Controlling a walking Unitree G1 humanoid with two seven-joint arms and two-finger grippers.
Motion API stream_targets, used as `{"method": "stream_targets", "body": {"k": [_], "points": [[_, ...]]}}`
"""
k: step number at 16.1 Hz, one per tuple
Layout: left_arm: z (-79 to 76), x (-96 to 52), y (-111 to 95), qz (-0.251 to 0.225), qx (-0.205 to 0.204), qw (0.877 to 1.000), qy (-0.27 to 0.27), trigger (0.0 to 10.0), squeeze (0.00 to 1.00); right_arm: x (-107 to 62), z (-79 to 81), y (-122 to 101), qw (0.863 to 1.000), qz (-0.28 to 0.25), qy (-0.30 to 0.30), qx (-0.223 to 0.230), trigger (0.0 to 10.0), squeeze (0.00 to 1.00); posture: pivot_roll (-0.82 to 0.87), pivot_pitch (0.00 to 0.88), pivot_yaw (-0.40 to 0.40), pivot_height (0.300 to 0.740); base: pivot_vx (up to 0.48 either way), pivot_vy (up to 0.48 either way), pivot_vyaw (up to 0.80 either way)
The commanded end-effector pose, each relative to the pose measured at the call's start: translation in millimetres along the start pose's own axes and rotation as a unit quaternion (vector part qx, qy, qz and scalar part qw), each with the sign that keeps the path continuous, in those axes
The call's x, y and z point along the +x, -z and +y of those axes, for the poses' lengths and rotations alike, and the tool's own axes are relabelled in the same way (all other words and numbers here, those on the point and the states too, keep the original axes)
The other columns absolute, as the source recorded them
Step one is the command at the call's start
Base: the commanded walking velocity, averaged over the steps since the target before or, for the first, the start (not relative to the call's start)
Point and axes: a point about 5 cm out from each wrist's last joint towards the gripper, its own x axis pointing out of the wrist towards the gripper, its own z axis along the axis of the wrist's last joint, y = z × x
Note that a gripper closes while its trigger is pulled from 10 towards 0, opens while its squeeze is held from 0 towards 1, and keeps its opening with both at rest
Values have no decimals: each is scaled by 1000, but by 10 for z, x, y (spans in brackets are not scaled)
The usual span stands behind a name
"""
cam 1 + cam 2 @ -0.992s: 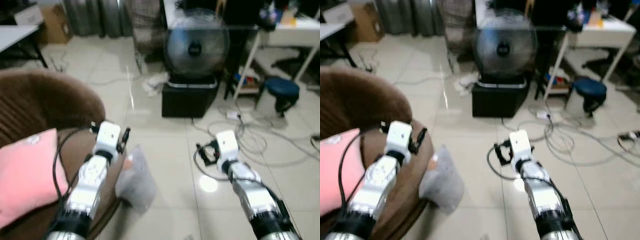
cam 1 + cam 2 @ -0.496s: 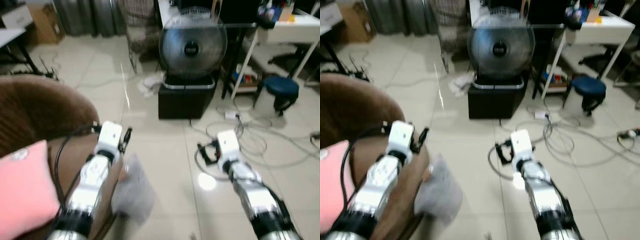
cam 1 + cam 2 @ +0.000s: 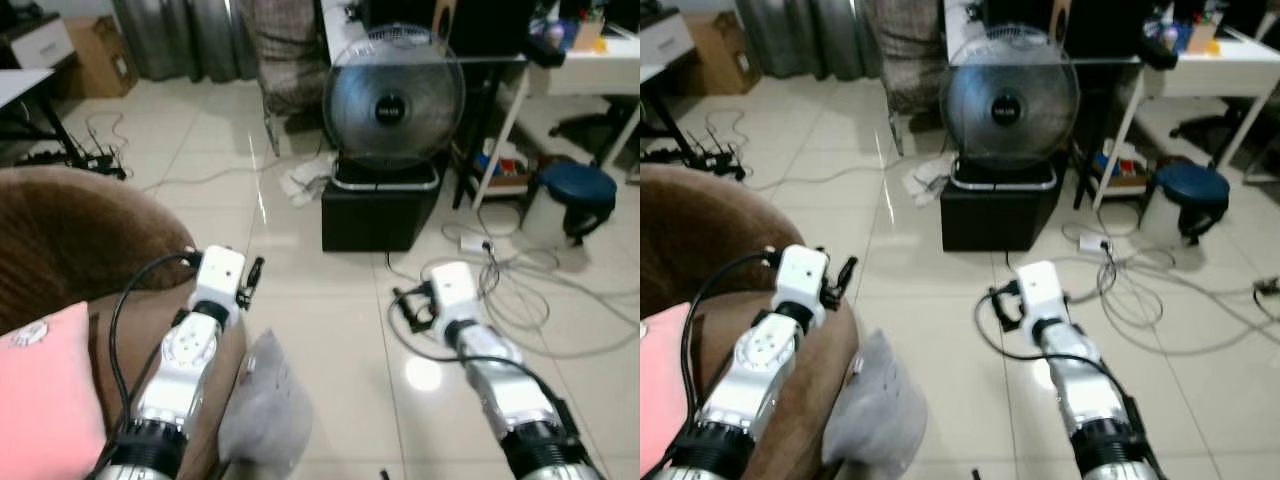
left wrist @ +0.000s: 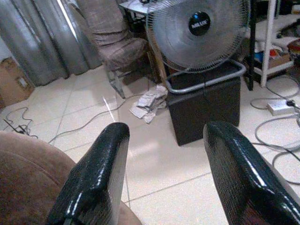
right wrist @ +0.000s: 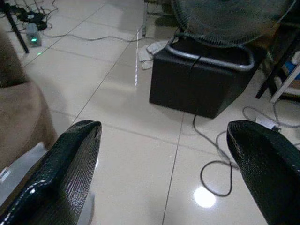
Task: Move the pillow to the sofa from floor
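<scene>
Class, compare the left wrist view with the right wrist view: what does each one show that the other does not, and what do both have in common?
Left wrist view alone: grey curtains, a cardboard box, a draped chair and the fan's hub badge.

Right wrist view alone: a power strip with a green light and the grey pillow's corner on the floor beside the brown sofa.

Both: the open black fingers, the fan's black base box, crumpled paper, cables and pale tiles.

Both head eyes are looking forward and down, both wrist cameras facing the round grey fan (image 3: pixel 393 97) on its black box (image 5: pixel 201 84).
</scene>
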Motion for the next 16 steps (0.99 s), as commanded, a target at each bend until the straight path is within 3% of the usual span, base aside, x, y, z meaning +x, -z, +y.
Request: {"method": "stream_targets", "body": {"k": [1, 5, 16], "points": [[97, -23, 47, 15, 13, 1000, -8, 10000, 0, 40, 110, -55, 1000, -7, -17, -2, 10000, 0, 41, 0, 31, 740, 0, 0, 0], [84, -34, 60, 15, 11, 1000, -10, 10000, 0, 32, 107, -39, 1000, -2, -17, 1, 10000, 0, 40, 0, 28, 736, 0, 0, 0], [80, -40, 78, 19, 13, 1000, -12, 10000, 0, 23, 105, -20, 1000, 2, -16, 0, 10000, 0, 38, 0, 28, 623, 0, 0, 0]]}}
